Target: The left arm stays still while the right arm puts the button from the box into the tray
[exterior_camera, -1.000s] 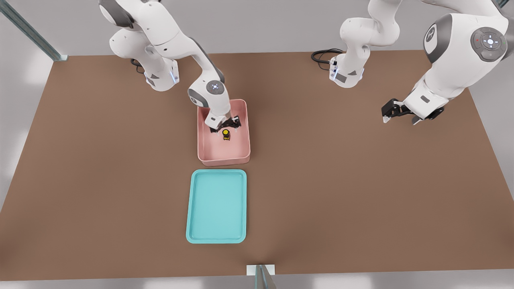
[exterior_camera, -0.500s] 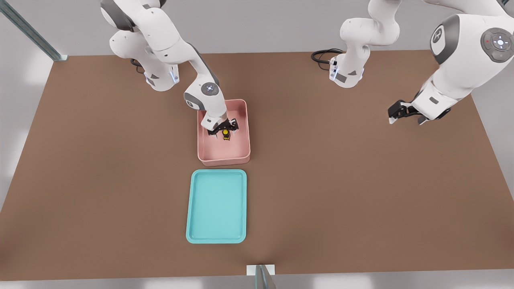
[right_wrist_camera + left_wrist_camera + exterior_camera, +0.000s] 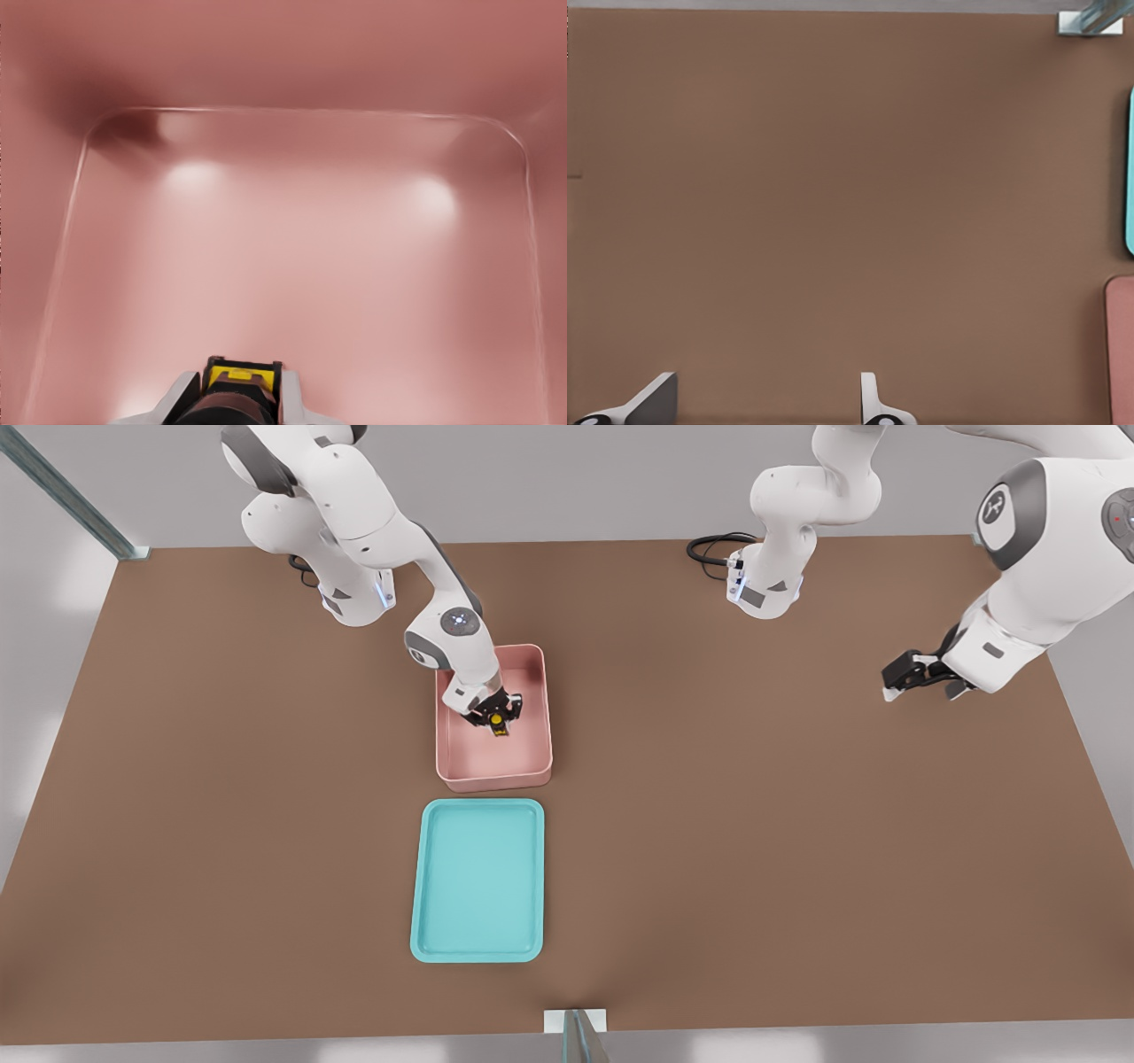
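A brown table (image 3: 797, 824) carries a turquoise tray (image 3: 477, 880) near its front edge, with a pink box (image 3: 493, 762) just behind it. The right arm (image 3: 390, 540) is reached down into the box, where the gripper (image 3: 499, 720) is closed around the yellow-capped button (image 3: 500, 722), seen between the fingers (image 3: 182, 398) close to the box floor.
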You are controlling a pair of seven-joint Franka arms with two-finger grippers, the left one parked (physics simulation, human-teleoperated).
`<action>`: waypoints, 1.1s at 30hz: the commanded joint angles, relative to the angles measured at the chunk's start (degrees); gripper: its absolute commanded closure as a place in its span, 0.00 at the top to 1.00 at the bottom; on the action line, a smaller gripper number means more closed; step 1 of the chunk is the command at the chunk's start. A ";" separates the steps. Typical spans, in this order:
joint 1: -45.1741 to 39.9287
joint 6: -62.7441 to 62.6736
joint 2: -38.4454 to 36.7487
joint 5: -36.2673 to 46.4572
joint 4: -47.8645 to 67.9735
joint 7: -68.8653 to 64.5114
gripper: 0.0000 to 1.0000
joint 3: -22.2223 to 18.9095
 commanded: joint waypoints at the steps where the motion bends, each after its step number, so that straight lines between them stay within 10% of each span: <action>1: -0.10 -0.08 -0.06 0.00 0.43 1.89 0.43 0.05; 6: -0.19 -21.00 -2.25 2.11 12.73 -2.85 0.43 0.40; 7: -0.36 -28.11 -1.81 15.72 19.06 -16.55 0.43 -0.04; 14: -7.39 -40.60 25.17 29.36 58.79 -61.21 0.43 -11.90; 18: -10.73 -40.78 29.48 30.76 63.63 -66.22 0.53 -11.82; 19: -10.65 -48.77 29.48 34.72 68.89 -65.26 1.00 -11.99; 22: -10.82 -59.85 27.37 35.07 73.12 -59.28 1.00 -12.17; 27: -19.69 -78.75 -1.37 16.96 62.31 -70.70 1.00 -11.55; 33: -35.61 -85.43 0.47 23.65 64.59 -82.13 1.00 -11.55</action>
